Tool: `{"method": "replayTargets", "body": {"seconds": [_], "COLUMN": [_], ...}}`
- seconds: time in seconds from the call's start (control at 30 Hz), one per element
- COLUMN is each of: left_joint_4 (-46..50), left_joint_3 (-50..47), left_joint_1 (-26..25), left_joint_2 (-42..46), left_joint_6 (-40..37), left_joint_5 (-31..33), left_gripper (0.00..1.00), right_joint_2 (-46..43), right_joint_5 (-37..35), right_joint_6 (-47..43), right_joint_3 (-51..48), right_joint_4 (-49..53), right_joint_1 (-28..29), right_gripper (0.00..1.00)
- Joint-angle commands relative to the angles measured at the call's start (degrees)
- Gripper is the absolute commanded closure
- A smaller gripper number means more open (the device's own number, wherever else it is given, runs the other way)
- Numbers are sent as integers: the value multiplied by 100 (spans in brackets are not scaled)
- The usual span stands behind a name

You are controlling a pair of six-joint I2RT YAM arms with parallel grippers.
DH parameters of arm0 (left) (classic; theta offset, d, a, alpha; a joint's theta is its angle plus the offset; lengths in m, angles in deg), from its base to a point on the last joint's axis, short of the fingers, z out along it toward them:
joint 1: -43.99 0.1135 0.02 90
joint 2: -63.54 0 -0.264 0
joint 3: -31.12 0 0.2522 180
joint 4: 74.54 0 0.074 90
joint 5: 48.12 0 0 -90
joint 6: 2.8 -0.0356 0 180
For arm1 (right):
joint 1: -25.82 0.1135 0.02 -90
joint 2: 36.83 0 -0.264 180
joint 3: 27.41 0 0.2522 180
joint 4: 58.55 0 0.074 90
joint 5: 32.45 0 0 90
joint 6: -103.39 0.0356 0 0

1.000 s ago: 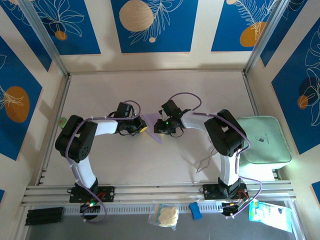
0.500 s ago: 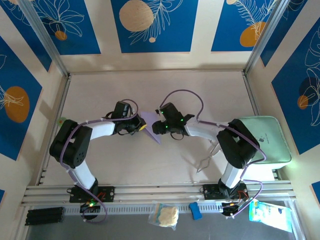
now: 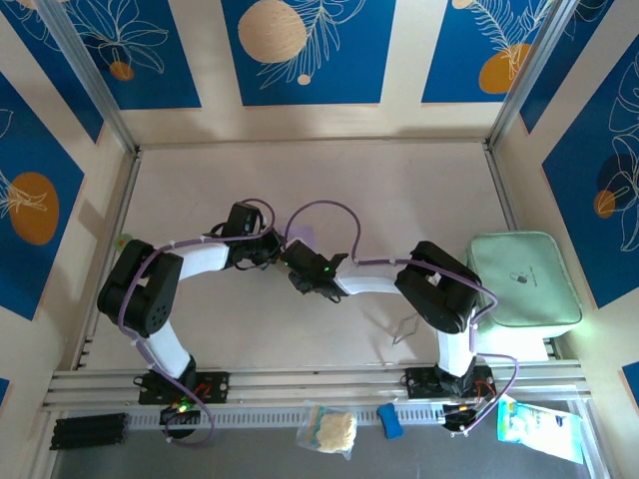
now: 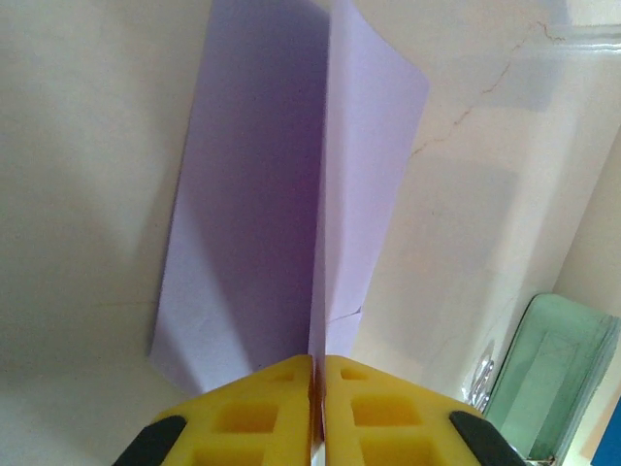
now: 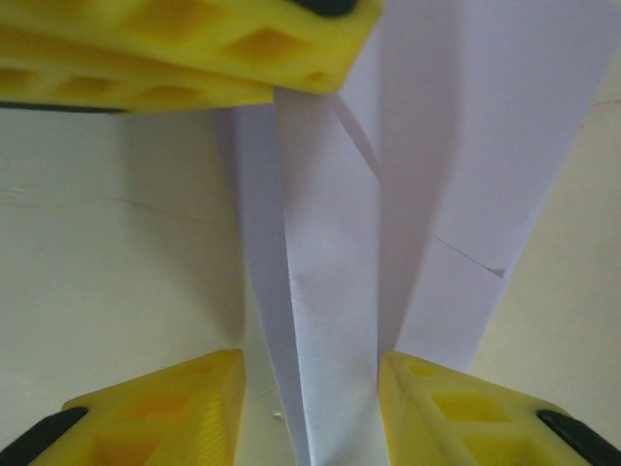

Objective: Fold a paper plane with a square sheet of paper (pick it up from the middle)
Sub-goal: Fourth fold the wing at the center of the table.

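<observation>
Item, right gripper (image 5: 310, 388): having swung in leftward from the tray side, I am now holding its jaws apart, straddling the folded lavender sheet (image 5: 330, 272), neither pad visibly clamping it.
Item, left gripper (image 4: 317, 374): I am still keeping it pinched shut on the sheet's folded spine.
Reading: I am probably lining up the next crease; the plane is looking unfinished.
Hidden: overhead, my right wrist is covering part of the paper. Whether the sheet is resting on the table (image 3: 399, 190) or hanging clear, I cannot tell. Its far end is running out of frame, and the mint-green tray (image 4: 558, 369) is being cropped.
</observation>
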Motion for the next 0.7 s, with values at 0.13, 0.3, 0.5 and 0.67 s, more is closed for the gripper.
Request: {"method": "replayTargets", "body": {"seconds": [0.13, 0.3, 0.5, 0.67], "left_joint_4": [272, 381, 469, 770], "left_joint_3": [78, 153, 176, 60], "left_joint_1": [30, 43, 90, 389], "left_joint_2": [222, 222, 303, 734], "left_joint_6": [-12, -52, -85, -188], "left_joint_5": [118, 160, 231, 484], "left_gripper": [87, 87, 85, 77], "right_joint_2": [-53, -124, -135, -234], "right_joint_5": [-789, -864, -922, -689], "right_joint_6": [-155, -200, -274, -470], "right_joint_3": [30, -44, -78, -206], "right_joint_4": [-164, -208, -253, -461], "right_joint_1": [26, 18, 0, -34], "right_gripper": [66, 72, 87, 93]}}
